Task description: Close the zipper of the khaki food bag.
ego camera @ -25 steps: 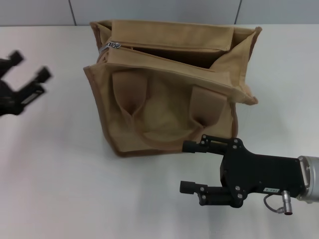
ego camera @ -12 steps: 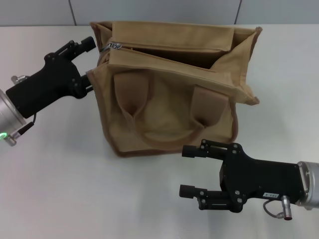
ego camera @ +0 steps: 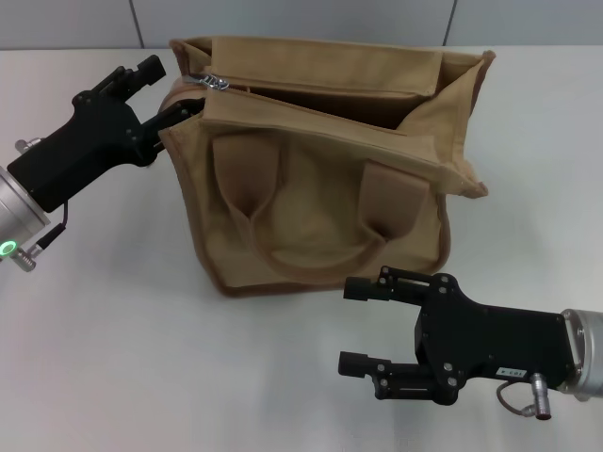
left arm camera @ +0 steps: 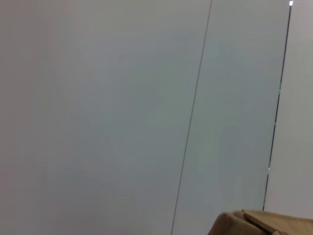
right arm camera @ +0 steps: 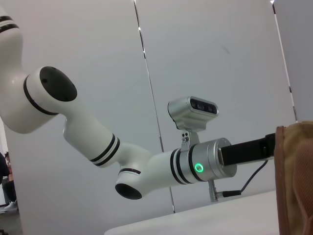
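Zipper left-to-right across khaki food bag, slider leftmost; left gripper there, fingers spread

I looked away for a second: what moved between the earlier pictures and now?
The left claw swung in from the table's left edge to the khaki food bag, its open fingers now at the corner by the zipper slider. The right claw eased slightly back, open. The bag stayed put, zipper unclosed.

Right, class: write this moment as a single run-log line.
zipper: open, slider at bag's left end | left pincer: open, at khaki food bag's left top corner | right pincer: open, on table before bag
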{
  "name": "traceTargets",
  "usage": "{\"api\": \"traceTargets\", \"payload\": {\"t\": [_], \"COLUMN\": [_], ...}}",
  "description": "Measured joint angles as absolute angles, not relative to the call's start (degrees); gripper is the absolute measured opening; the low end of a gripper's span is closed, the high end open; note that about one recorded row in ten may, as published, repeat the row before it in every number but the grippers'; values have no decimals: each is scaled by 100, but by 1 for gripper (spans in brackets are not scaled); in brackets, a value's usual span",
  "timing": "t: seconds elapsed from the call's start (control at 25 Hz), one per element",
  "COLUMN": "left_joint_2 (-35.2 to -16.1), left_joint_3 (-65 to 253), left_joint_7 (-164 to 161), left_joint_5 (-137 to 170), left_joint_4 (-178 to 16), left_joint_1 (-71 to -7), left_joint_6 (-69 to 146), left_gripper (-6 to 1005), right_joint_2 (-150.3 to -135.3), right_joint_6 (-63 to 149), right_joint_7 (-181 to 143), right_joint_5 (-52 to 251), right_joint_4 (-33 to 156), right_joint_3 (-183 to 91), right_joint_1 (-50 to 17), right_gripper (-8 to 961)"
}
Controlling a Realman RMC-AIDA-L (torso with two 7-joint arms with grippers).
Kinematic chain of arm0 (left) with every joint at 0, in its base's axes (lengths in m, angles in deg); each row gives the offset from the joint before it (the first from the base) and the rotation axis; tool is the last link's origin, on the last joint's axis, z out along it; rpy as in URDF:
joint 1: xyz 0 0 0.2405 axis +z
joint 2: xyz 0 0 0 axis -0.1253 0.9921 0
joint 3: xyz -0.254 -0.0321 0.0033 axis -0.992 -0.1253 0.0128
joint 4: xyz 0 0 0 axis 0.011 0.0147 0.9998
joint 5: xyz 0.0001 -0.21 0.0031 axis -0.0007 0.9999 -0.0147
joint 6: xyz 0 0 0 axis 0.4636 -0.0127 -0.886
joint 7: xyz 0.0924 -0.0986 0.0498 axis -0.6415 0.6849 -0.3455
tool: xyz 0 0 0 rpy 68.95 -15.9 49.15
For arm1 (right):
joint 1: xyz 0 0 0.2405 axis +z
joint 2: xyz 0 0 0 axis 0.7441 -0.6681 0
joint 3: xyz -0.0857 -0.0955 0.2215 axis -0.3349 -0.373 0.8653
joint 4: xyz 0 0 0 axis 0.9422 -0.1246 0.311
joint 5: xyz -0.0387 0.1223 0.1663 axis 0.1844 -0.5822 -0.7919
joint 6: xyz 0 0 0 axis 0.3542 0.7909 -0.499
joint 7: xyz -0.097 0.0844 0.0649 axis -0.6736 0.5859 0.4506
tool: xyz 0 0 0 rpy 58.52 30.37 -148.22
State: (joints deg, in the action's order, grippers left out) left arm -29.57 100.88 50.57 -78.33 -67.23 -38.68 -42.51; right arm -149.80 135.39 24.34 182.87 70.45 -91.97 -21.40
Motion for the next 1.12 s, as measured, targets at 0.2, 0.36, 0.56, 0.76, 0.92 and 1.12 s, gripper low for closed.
{"api": "traceTargets", "payload": {"t": [0.2,0.36,0.56,0.76,0.92,1.12], "left_joint_2": [-2956,-2959,-2952,-2962,-2962,-2968], "left_joint_3": [10087,10019,10025,9957,9942,9942], "left_joint_7": [4982,4972,4975,4671,4665,4663], "left_joint_5": [-7822,-7732,-7710,-7581,-7475,-7456], "left_joint_4": [-6833,-6937,-6948,-7124,-7176,-7360], "left_joint_1": [-3836,-3775,-3738,-3703,-3690,-3778], "left_joint_6": [-4256,-4259,-4272,-4320,-4339,-4550], "left_gripper": [755,622,411,237,129,21], "right_joint_2": [-14979,-14979,-14979,-14979,-14979,-14979], "right_joint_6": [13551,13538,13522,13522,13530,13689], "right_joint_7": [2420,2417,2417,2417,2417,2419], "right_joint_5": [18287,18288,18288,18288,18245,18113], "right_joint_4": [7021,7021,7022,7022,7022,6999], "right_joint_3": [-9202,-9194,-9161,-9146,-9140,-9132], "right_joint_1": [-2117,-2121,-2116,-2096,-2092,-2101], "right_gripper": [752,752,753,753,753,752]}}
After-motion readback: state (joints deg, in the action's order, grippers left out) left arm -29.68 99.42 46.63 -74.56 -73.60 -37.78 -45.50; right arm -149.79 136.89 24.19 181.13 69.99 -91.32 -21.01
